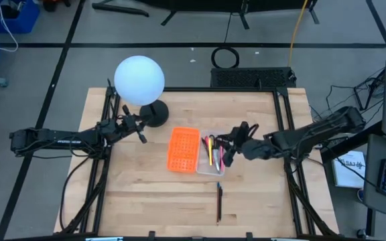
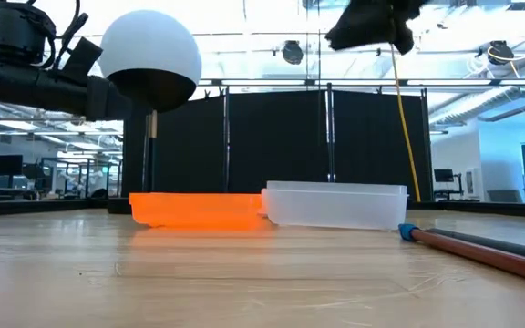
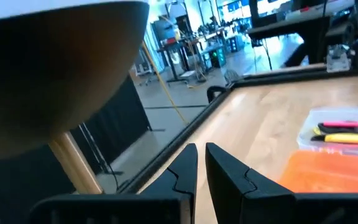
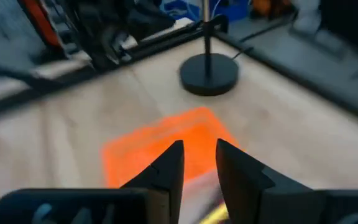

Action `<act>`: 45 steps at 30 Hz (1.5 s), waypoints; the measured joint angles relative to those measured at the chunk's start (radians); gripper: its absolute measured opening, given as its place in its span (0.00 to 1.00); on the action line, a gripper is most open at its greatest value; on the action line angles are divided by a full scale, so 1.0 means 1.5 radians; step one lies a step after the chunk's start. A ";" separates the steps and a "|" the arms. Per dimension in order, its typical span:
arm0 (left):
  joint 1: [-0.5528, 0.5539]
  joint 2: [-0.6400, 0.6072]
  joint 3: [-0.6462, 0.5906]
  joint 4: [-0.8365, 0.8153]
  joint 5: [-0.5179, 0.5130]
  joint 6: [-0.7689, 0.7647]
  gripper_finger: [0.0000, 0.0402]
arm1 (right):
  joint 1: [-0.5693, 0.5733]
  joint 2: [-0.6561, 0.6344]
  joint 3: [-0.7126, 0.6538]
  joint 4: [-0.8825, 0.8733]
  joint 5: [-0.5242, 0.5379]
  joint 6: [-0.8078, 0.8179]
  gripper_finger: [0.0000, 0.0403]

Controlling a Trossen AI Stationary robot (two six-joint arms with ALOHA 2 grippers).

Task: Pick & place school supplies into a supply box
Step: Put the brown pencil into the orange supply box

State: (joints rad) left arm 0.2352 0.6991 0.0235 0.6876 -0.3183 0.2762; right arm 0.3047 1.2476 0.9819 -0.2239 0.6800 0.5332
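Observation:
The clear supply box (image 1: 203,168) (image 2: 335,205) sits on the table right of an orange tray. Pink-red, yellow and black pens (image 1: 211,150) (image 3: 352,132) lie inside it. Two more pens, one black and one reddish (image 1: 218,201) (image 2: 481,248), lie flat on the table nearer the near edge. I see no scissors. My right gripper (image 1: 228,152) (image 4: 199,163) hovers high above the box, fingers a little apart and holding nothing. My left gripper (image 1: 141,132) (image 3: 201,163) waits beside the lamp base, left of the orange tray, with a narrow gap between its fingers.
An orange perforated tray (image 1: 183,148) (image 2: 194,210) touches the box's left side. A lamp with a white globe (image 1: 139,80) on a black round base (image 1: 155,114) (image 4: 209,73) stands near the far-left part of the table. Bare wood lies along the near edge and on the left.

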 joint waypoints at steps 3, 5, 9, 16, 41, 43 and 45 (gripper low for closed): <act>0.000 0.000 0.000 -0.002 0.013 -0.064 0.10 | 0.006 0.001 -0.045 0.074 0.003 -0.081 0.14; 0.000 0.001 0.000 0.016 0.034 -0.086 0.10 | 0.000 -0.010 -0.066 0.112 -0.036 -0.130 0.08; 0.000 0.001 0.000 0.054 0.057 -0.066 0.10 | -0.003 -0.016 -0.120 0.218 -0.090 -0.215 0.02; 0.000 0.002 0.000 0.044 0.126 -0.046 0.10 | -0.006 -0.015 -0.200 0.440 -0.162 -0.281 0.00; 0.009 0.004 0.081 -0.078 0.297 -0.077 0.10 | -0.027 -0.051 -0.474 0.805 -0.174 -0.453 0.00; 0.009 0.008 0.109 -0.103 0.277 -0.068 0.10 | -0.038 -0.072 -0.499 0.831 -0.174 -0.449 0.00; 0.007 0.009 0.123 -0.139 0.269 -0.069 0.10 | -0.050 -0.096 -0.520 0.842 -0.175 -0.450 0.00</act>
State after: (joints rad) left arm 0.2460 0.7120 0.2086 0.4797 0.0856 0.1722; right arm 0.2298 1.1032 0.2020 1.0385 0.4180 -0.1416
